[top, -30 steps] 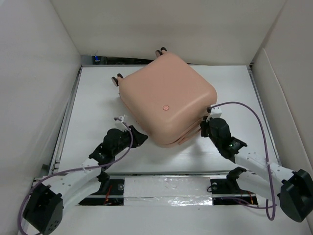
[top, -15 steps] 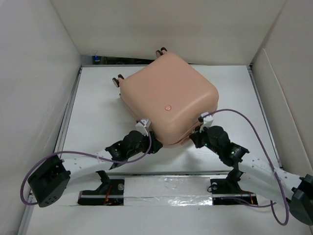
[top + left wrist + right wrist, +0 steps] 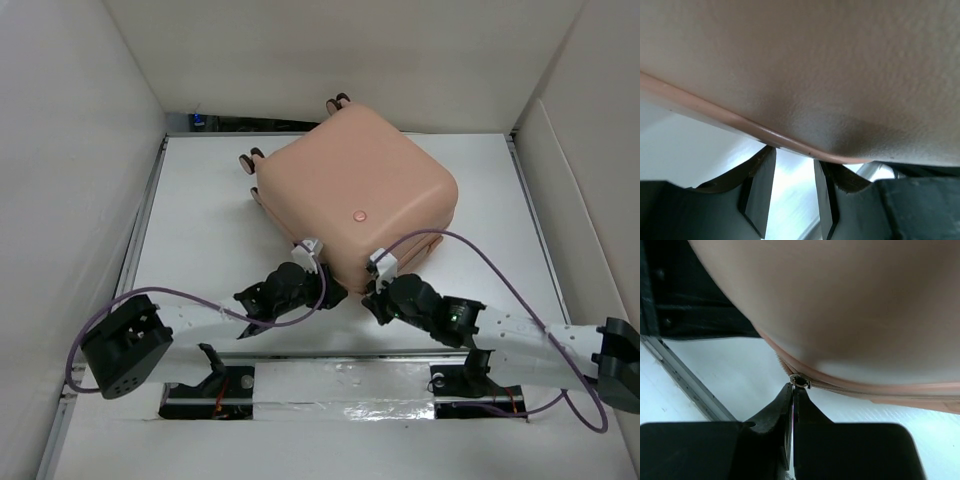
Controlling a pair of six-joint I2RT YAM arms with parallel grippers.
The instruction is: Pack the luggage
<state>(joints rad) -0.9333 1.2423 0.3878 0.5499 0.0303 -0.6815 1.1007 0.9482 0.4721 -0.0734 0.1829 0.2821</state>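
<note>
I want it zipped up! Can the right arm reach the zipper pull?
Likely yes: the right end effector is shut right at the zipper pull on the suitcase corner, with nothing between.

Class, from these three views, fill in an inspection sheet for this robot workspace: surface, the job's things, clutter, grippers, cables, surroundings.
surface: white table, with a metal rail along its near edge.
job's things: peach-pink luggage lying flat and closed, wheels toward the far left.
clutter: nothing seen.
grippers: left gripper open, fingertips just under the luggage's near rim; right gripper shut on the zipper pull at the seam.
cables: a purple cable loops from each wrist; no snag seen.
surroundings: white walls on three sides; a small blue item at the far left corner, too small to identify.
</note>
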